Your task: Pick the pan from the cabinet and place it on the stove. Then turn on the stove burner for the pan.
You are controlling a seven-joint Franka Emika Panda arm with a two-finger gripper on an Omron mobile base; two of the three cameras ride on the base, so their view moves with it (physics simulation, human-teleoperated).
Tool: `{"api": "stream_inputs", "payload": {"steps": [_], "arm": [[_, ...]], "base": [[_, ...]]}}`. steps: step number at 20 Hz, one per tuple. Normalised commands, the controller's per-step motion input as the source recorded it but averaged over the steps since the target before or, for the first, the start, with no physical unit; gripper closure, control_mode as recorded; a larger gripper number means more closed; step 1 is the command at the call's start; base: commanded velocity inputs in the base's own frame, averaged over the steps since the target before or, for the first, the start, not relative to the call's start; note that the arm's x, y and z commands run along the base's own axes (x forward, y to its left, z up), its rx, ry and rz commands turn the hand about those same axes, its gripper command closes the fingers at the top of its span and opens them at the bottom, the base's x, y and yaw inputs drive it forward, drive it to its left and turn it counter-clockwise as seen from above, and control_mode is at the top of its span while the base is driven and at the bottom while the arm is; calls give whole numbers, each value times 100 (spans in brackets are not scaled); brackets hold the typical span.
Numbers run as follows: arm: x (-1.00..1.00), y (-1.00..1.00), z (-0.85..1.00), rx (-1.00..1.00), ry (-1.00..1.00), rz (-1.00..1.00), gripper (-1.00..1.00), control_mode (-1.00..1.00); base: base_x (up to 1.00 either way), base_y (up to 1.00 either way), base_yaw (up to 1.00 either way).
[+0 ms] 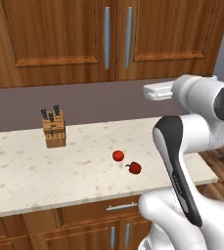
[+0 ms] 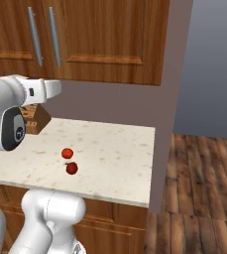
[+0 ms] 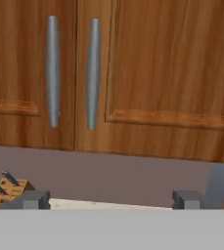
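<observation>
The cabinet [image 1: 74, 39] [image 2: 100, 34] [image 3: 157, 73] hangs above the counter with both panelled doors closed. Its two long grey bar handles [image 3: 53, 71] [image 3: 93, 73] stand side by side at the middle seam. The pan is hidden and the stove is out of view. My gripper [image 3: 111, 200] is open, its two fingertips [image 3: 35, 199] set wide apart with nothing between them. It points at the cabinet doors from a little below the handles and some distance in front. The hand [image 1: 157, 91] [image 2: 45, 89] is raised over the counter's right part.
A wooden knife block [image 1: 54, 128] [image 2: 35, 119] [image 3: 8, 189] stands at the back of the speckled counter [image 1: 45, 171]. Two small red fruits [image 1: 118, 156] [image 1: 134, 168] lie near the front. The counter ends on the right at a tall mauve-grey wall edge [image 2: 164, 124], with wooden floor [image 2: 199, 198] beyond.
</observation>
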Motion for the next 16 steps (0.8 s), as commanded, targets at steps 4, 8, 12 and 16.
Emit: {"api": "stream_inputs", "payload": {"steps": [4,8,12,16], "arm": [[-4,33,59,3,-23,0,-100,-100],[0,15,48,3,-18,0,-100,-100],[9,9,15,0,-6,0,-100,-100],[14,0,6,0,0,0,-100,-100]], "base": [[0,0,0],[0,0,0],[0,0,0],[0,0,0]]}}
